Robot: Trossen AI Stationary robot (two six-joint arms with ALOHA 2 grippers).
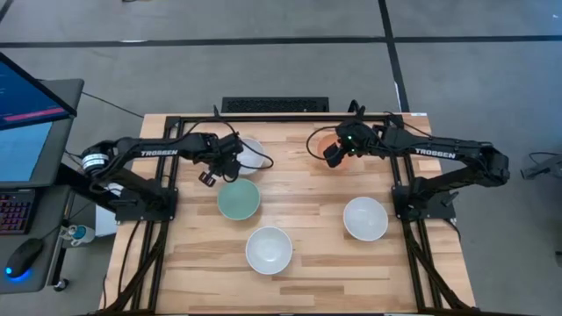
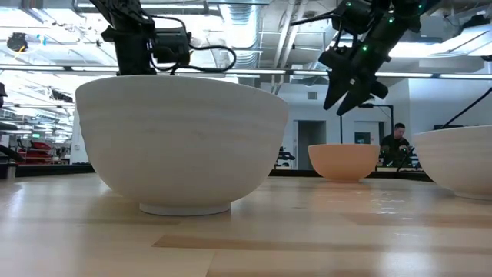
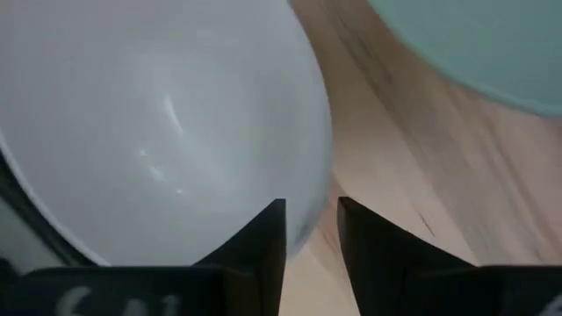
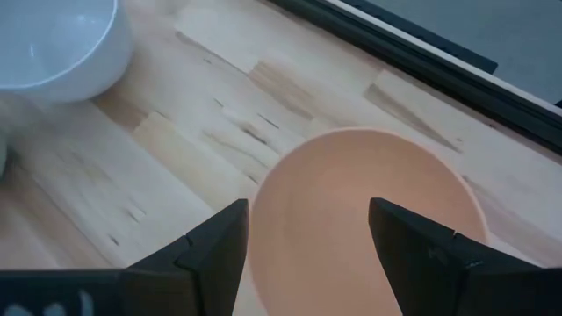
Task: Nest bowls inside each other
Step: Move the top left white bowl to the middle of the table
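Five bowls are on the wooden table. My left gripper [image 1: 234, 161] [image 3: 312, 241] is at the far-left white bowl [image 1: 251, 151] [image 3: 158, 123]. The mint green bowl [image 1: 238, 199] [image 3: 492, 44] sits just nearer than it. Two more white bowls stand on their bases at the near middle [image 1: 269, 249] [image 2: 181, 142] and the near right [image 1: 365, 219] [image 2: 461, 161]. My right gripper [image 1: 336, 153] [image 4: 307, 237] [image 2: 350, 92] hangs open above the orange bowl [image 1: 337, 140] [image 4: 364, 211] [image 2: 344, 161], a finger over each side, touching nothing. My left gripper is part open about the white bowl's rim [image 3: 318, 211], with one finger [image 3: 268, 241] over the inside and the other finger [image 3: 360, 246] outside the wall. The fingers come down at a slant from the table's left. The bowl is not lifted.
Black frame rails [image 1: 281, 117] run along the table's far edge, and each arm's base stands at its side. A monitor [image 1: 26, 105] and keyboard sit off the table's left. Bare wood lies between the mint green bowl and the near-right white bowl.
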